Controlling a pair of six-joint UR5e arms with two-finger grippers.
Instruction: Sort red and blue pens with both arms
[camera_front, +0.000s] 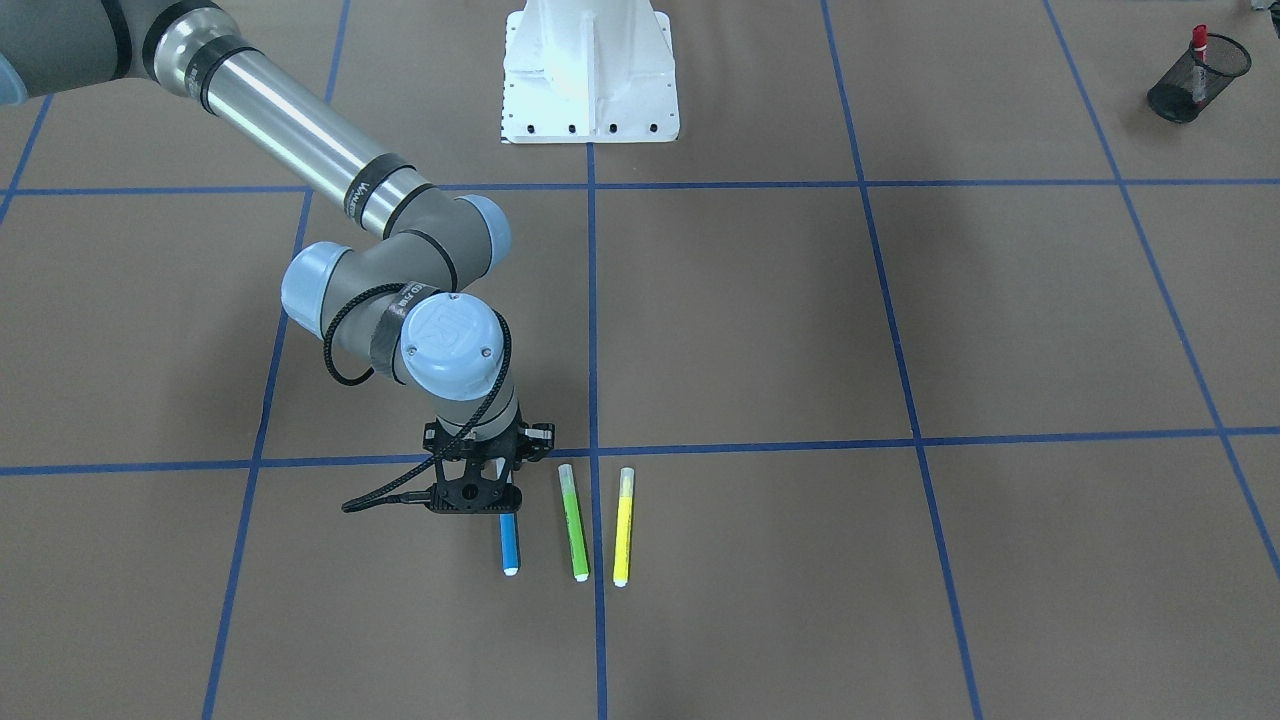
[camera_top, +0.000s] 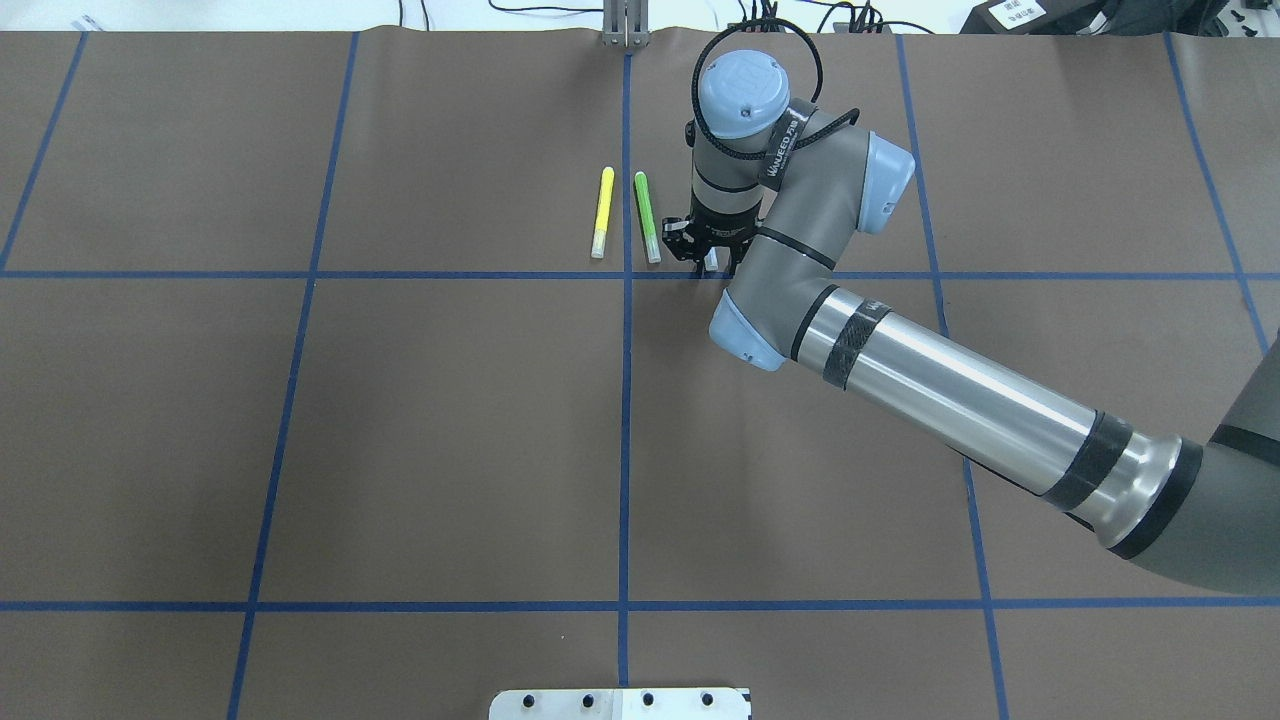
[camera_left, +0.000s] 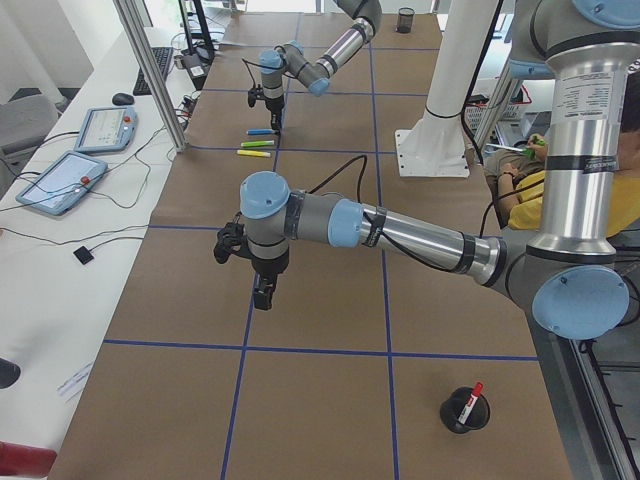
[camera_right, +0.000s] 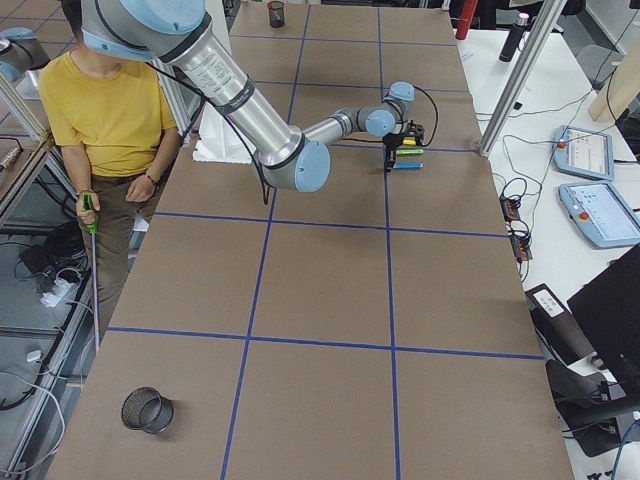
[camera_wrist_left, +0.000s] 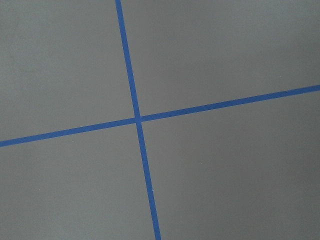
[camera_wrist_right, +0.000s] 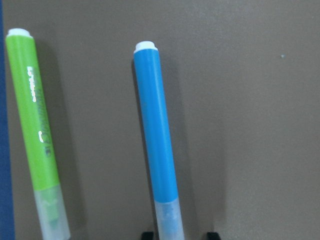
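The blue pen (camera_wrist_right: 156, 140) lies on the brown table, its pale cap toward my right gripper (camera_wrist_right: 180, 234). The right gripper's fingertips (camera_wrist_right: 147, 234) stand either side of that cap, apart from it, so the gripper is open. In the front-facing view the right gripper (camera_front: 497, 500) is low over the blue pen (camera_front: 509, 548). The red pen (camera_front: 1199, 45) stands in a black mesh cup (camera_front: 1200, 80) at the table's far corner. My left gripper (camera_left: 262, 292) hovers over bare table; I cannot tell whether it is open or shut.
A green marker (camera_front: 574, 525) and a yellow marker (camera_front: 623, 528) lie right beside the blue pen. A second black mesh cup (camera_right: 146, 409) stands at the other end. The white pedestal base (camera_front: 590, 70) is at mid-table. A person (camera_right: 110, 110) stands by the table.
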